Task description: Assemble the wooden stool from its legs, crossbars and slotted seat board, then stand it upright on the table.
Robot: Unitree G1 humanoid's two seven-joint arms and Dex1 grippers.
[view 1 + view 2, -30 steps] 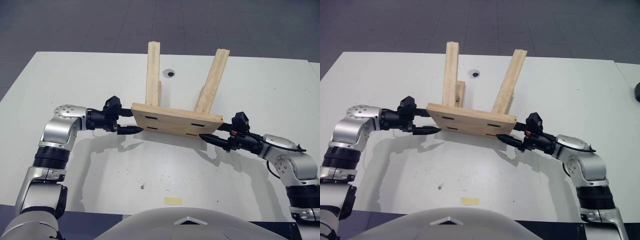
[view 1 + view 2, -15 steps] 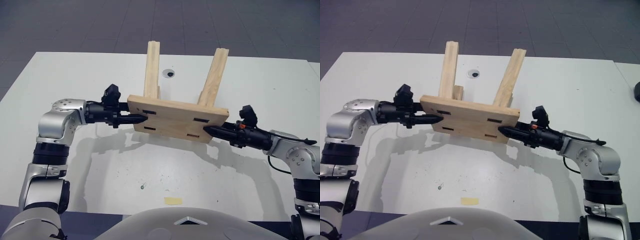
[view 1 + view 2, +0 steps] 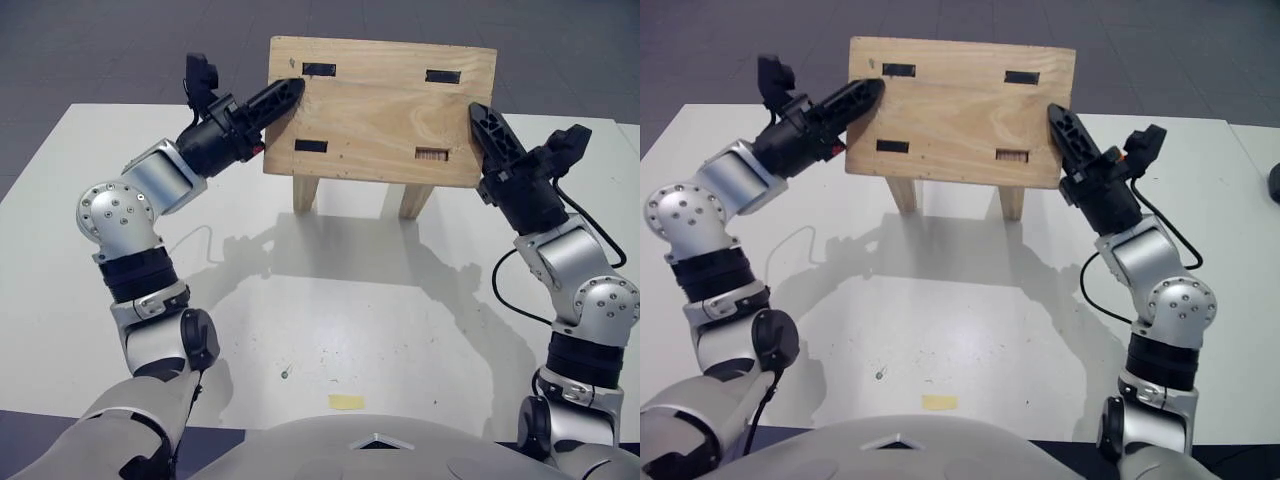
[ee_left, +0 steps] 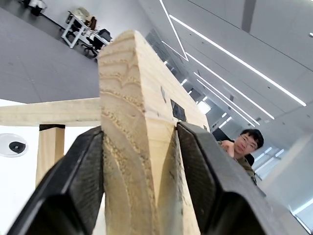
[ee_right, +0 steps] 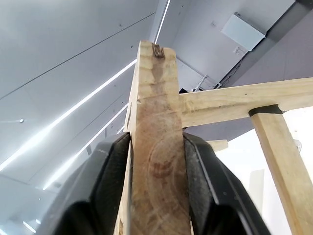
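- Our left arm climbs from a bent elbow and stretches forward and inward. The left hand [image 3: 287, 92] is clamped on one end of the seat board [image 3: 385, 105], with a finger [image 4: 68, 186] pressed to each face of the wood.
- Our right arm mirrors it, forearm raised. The right hand [image 3: 483, 122] is clamped on the opposite end, and its fingers [image 5: 110, 181] lie flat on both faces.
- The stool [image 3: 375, 150] sits between the two hands. Its slotted top is tipped toward us, and dark slots [image 3: 320, 68] show near the corners.
- Two legs [image 3: 305, 192] run down below the hands toward the white worktop [image 3: 330, 300]. We cannot tell whether the feet touch it.
- A crossbar [image 5: 230, 100] runs beyond the right hand and meets a leg.
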